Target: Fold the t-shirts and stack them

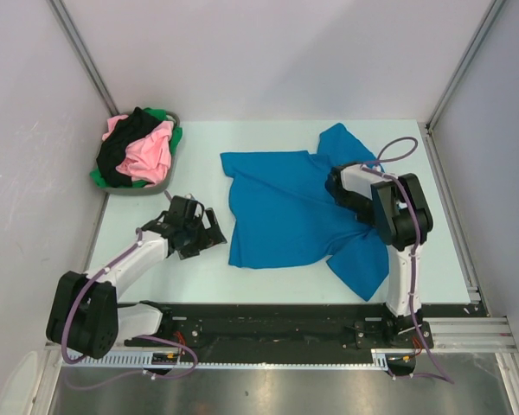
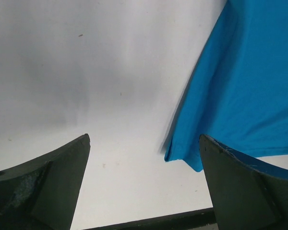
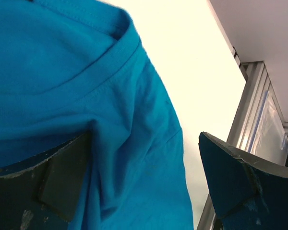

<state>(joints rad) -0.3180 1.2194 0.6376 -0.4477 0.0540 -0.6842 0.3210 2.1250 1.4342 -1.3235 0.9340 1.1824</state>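
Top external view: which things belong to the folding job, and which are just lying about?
Job: blue t-shirt; pink t-shirt; black t-shirt; green t-shirt.
Lying about: round grey basket holding the last three.

T-shirt point(image 1: 281, 207) on table point(image 1: 268, 143) centre; basket point(image 1: 138, 192) of shirts point(image 1: 147, 151) far-left; left hand point(image 1: 209, 229) beside T-shirt.

We are seeing bright, even overhead light; the table point(image 3: 192, 72) is glaring white in the right wrist view, and the blue t-shirt point(image 2: 249, 86) edge is blurring beside soft shadows.
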